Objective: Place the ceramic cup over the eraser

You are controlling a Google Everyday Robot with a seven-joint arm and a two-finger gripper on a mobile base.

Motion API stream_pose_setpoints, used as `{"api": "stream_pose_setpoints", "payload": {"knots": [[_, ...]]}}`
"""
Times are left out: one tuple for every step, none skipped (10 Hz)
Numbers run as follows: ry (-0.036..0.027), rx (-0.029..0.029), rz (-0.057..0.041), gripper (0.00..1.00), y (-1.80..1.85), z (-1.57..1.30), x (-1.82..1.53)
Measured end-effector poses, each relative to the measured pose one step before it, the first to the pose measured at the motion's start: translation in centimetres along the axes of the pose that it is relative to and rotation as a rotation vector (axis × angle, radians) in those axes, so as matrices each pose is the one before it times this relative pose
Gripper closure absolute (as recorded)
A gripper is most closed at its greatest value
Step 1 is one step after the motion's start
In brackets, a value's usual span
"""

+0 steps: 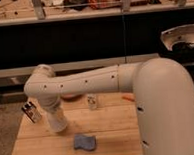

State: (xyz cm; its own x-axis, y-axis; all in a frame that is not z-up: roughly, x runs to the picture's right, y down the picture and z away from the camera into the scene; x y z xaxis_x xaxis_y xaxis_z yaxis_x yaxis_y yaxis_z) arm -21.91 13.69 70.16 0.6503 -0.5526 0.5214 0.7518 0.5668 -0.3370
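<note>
I can pick out the ceramic cup as a pale shape. It is at left centre of the frame, under the arm, but I cannot tell whether it is clear of the wood. The gripper [60, 125] is at the arm's lower end, well above the table [114, 126]. I cannot tell whether its fingers are closed around the cup.

I judge the cup to be stiff, brittle and fairly light, with a smooth glaze that could slip. Its taper means a squeeze may push it along the pads, so I would hold it across the wall near mid-height, firmly but without crushing, and set it down softly.

The eraser [32, 112] is to the left of the gripper, near the table's left edge, close by but apart from it. It is smaller than the cup should be, so covering it looks feasible if the mouth comes down level.

A glass bottle [92, 101] stands to the right, towards the back. An orange-brown bowl [71, 98] shows just under the arm. A blue pad [85, 142] lies towards the bottom of the frame.
</note>
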Motion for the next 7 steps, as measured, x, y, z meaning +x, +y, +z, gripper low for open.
{"api": "stream_pose_setpoints", "payload": {"knots": [[0.00880, 0.00579, -0.00225, 1.00, -0.625, -1.685, 0.127], [0.00131, 0.00900, -0.00408, 1.00, -1.042, -1.631, -0.036], [0.00643, 0.00559, 0.00141, 1.00, -1.346, -2.358, 0.600], [0.00749, 0.00078, 0.00277, 1.00, -0.371, -0.773, 0.432], [0.00885, 0.00735, 0.00329, 1.00, -1.113, -1.890, 0.576], [0.00608, 0.01577, 0.00140, 1.00, -1.125, -1.849, 0.489], [-0.00048, 0.02583, 0.00887, 1.00, -0.737, -1.593, 0.669]]}}
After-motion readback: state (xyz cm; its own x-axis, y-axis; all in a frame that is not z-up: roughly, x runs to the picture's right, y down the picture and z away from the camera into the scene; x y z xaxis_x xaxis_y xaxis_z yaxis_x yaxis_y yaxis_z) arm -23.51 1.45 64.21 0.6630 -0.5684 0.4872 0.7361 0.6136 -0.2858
